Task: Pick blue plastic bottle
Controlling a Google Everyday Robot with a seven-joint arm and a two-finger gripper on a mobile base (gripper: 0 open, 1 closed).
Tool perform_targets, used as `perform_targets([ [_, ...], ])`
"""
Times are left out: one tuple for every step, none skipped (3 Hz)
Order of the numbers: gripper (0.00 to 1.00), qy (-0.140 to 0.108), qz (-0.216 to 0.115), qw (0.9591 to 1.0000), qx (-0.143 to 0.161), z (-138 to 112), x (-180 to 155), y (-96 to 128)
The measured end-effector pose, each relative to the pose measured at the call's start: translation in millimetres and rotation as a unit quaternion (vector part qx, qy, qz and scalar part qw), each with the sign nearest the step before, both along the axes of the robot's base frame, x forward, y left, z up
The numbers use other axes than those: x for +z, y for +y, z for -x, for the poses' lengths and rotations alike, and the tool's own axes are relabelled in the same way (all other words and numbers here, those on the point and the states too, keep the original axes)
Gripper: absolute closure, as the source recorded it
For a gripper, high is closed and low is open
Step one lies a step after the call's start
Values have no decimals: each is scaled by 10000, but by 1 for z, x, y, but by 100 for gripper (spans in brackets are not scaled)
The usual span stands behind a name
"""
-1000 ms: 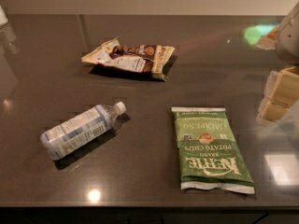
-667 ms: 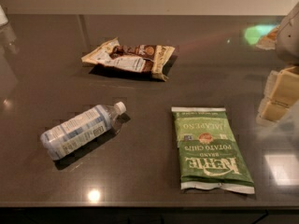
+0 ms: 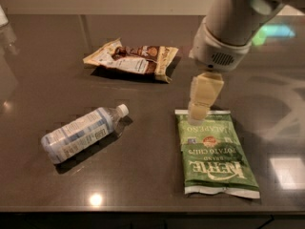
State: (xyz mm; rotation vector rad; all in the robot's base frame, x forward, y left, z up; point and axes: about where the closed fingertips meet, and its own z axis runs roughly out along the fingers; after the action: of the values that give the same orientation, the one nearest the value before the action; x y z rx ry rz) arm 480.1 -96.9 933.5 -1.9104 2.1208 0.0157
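The blue plastic bottle [image 3: 80, 133] lies on its side on the dark table [image 3: 143, 185], at the front left. It is clear, with a pale blue-and-white label, and its white cap points to the upper right. My gripper [image 3: 197, 113] hangs from the white arm [image 3: 226, 27] right of centre, pointing down over the top edge of the green chip bag [image 3: 217, 156]. It is well to the right of the bottle and holds nothing that I can see.
A brown and cream snack bag [image 3: 132, 60] lies flat at the back centre. The green chip bag lies flat at the front right. The table's front edge runs along the bottom of the view.
The arm has swung in from the right edge toward the middle. The gripper now hangs over the top of the green chip bag. The bottle and bags have not moved.
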Motion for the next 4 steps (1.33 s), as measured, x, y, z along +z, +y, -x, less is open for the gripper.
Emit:
perform_targets([
  [0,123,-111,9993,322,-12,-14,50],
  [0,262,-251,9971,667,-9,-22,93],
  [0,371,-285,9927,1110,5,-35,132],
  [0,383,-251,9864,1581,17,-49,168],
])
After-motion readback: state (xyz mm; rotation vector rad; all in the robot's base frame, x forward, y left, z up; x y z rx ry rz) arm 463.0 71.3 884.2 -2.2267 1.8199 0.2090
